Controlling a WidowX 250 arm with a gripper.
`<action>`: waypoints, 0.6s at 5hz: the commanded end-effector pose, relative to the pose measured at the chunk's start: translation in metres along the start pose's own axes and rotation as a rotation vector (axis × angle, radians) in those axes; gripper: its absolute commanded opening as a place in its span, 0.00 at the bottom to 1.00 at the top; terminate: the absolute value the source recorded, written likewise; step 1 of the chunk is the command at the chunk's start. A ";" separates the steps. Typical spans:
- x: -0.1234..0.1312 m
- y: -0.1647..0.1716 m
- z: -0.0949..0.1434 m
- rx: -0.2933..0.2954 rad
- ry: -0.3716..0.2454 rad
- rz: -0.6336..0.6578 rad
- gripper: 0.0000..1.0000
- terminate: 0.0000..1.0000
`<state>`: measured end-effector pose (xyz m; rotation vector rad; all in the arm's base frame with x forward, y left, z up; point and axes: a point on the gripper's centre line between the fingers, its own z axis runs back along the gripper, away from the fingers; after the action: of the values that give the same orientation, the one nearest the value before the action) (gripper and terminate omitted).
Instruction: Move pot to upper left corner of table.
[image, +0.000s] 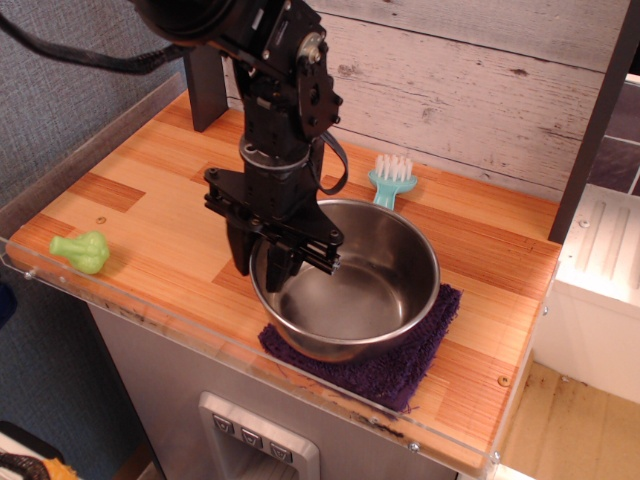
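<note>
The shiny steel pot stands on a dark purple cloth at the front middle of the wood-plank table. My black gripper points down over the pot's left rim, with one finger outside the wall and the other inside the bowl. The fingers are drawn close together on the rim. The pot sits level on the cloth. The table's upper left corner lies behind the arm, beside a dark upright post.
A green toy vegetable lies near the front left edge. A teal brush with white bristles lies behind the pot. A clear acrylic rim runs along the front and right edges. A white plank wall stands behind.
</note>
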<state>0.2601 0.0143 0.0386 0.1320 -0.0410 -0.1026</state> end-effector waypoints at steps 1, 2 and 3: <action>0.008 0.005 0.025 -0.021 -0.100 0.011 0.00 0.00; 0.022 0.041 0.042 -0.015 -0.151 0.105 0.00 0.00; 0.038 0.096 0.035 -0.018 -0.156 0.242 0.00 0.00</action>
<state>0.3085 0.0969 0.0709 0.0886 -0.1639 0.1276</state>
